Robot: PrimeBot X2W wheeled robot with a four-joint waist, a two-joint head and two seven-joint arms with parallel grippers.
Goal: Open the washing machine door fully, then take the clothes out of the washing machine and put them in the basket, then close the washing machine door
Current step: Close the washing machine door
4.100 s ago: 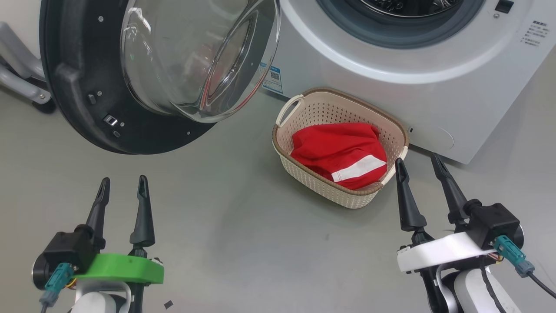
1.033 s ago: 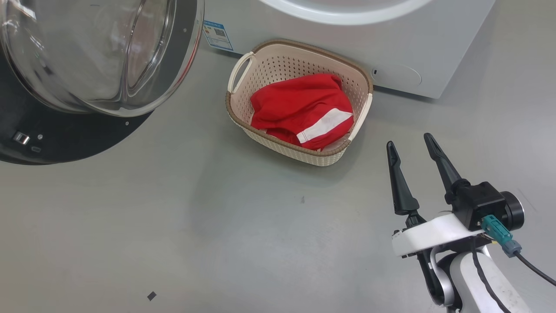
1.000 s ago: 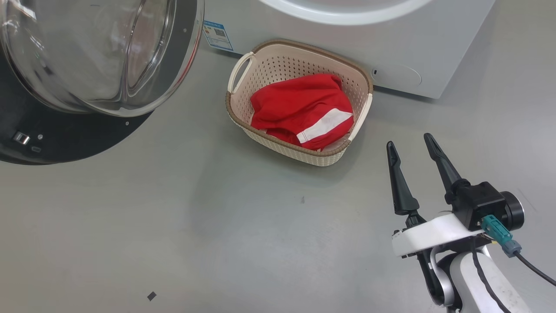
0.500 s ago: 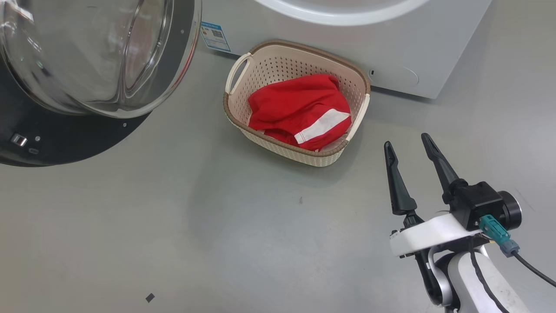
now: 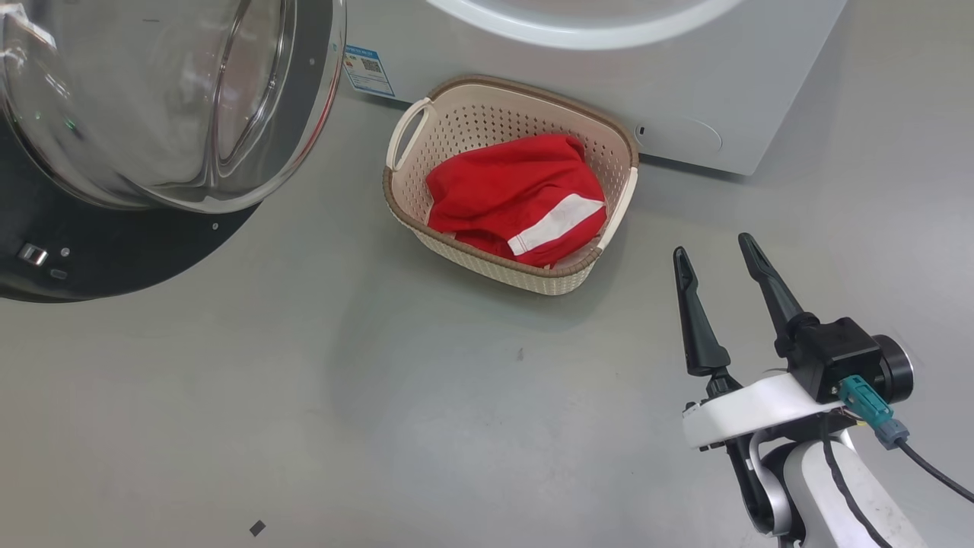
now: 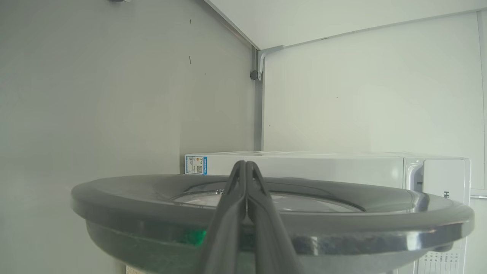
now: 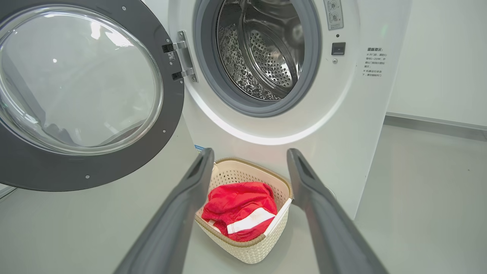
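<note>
On the smooth grey floor (image 5: 380, 426) of this white-walled room, the big round black-rimmed glass door (image 5: 137, 259) hangs open at left, with the left gripper (image 6: 245, 164) by its rim, fingers clenched together on nothing. The small cream perforated basket (image 5: 487, 262) holding the red white-striped clothes (image 5: 502, 190) sits just before the white front-loading washing machine (image 5: 685, 76); rightward the right gripper (image 5: 711, 245) hovers, fingers released. The right wrist view looks into the perforated steel drum (image 7: 266, 57).

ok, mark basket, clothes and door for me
basket (image 5: 525, 116): head view, far perforated wall.
clothes (image 5: 494, 186): head view, red fabric above the white stripe.
door (image 7: 76, 80): right wrist view, centre of the glass window.
</note>
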